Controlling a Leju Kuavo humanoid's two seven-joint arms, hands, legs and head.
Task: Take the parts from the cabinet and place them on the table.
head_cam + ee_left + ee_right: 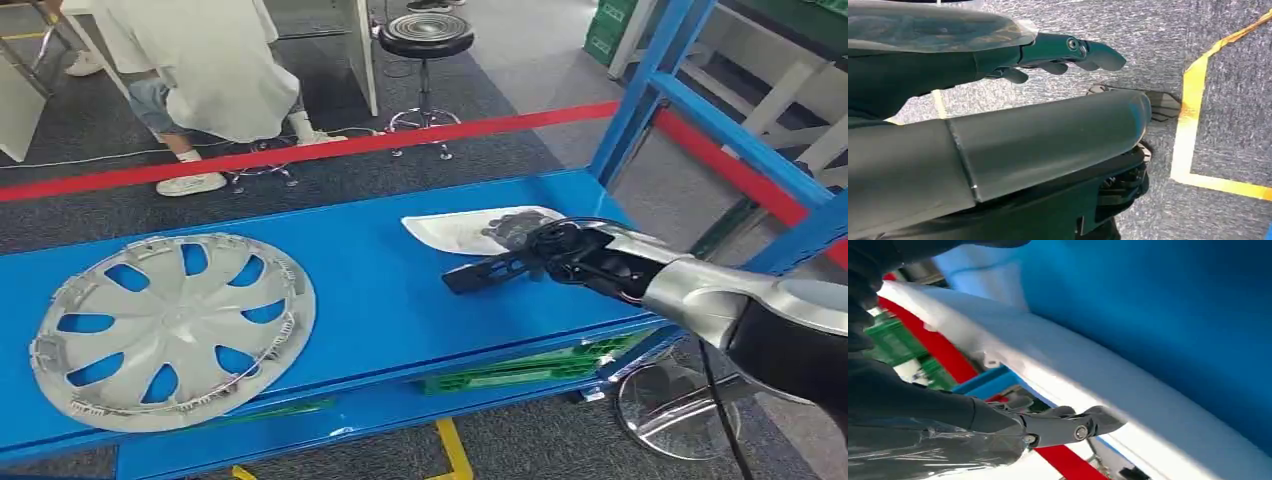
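Note:
A silver-grey hubcap (pixel 170 325) lies flat on the left of the blue cabinet shelf (pixel 380 290). A white curved part (pixel 450 230) lies at the shelf's right back. My right hand (pixel 525 250) reaches in from the right; its dark fingers rest on the part's right end and its thumb sticks out straight over the shelf. In the right wrist view the white part (pixel 1088 370) runs between the fingers and the thumb (pixel 1068 427). My left hand (pixel 1058 55) hangs over the grey floor with nothing in it.
Blue cabinet uprights (pixel 640 90) stand right of the shelf. A green crate (pixel 520 365) sits on the level below. Beyond a red barrier tape (pixel 350 145) a person in a white coat (pixel 200 60) sits near a black stool (pixel 425 40). Yellow tape (pixel 1188 115) marks the floor.

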